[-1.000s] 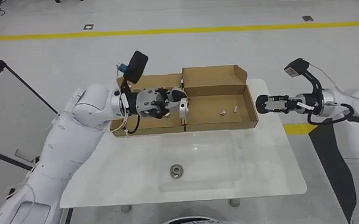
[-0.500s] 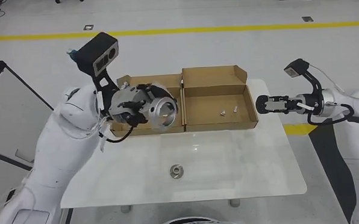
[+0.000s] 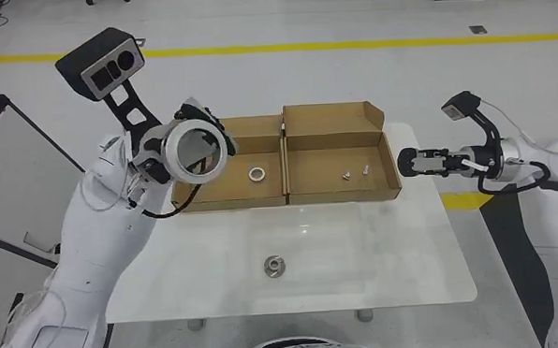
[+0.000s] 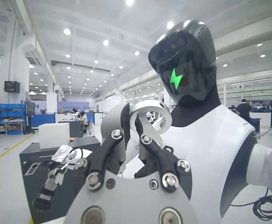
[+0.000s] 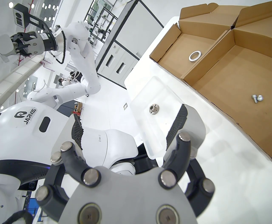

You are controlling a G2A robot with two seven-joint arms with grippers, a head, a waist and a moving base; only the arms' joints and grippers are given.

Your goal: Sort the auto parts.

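One finger of the left gripper point(image 4: 131, 122) sits inside the metal ring point(image 4: 154, 105), one outside, clamping its wall high near the left box point(image 3: 229, 200); so thin a bite may let it swivel or drop. Being round, it has no long axis; its bore faces upward. The right gripper point(image 3: 401, 161) gapes empty.

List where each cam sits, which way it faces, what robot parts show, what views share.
Top view: above the arms, facing down at the table and two boxes; left arm and right arm show.
Left wrist view: on the raised left arm, facing back at the robot's head; left tool shut on a ring.
Right wrist view: at the table's right end, facing across it; open right tool, left arm beyond.
Shared: top and right wrist views show boxes, small ring, bolts, flanged part.
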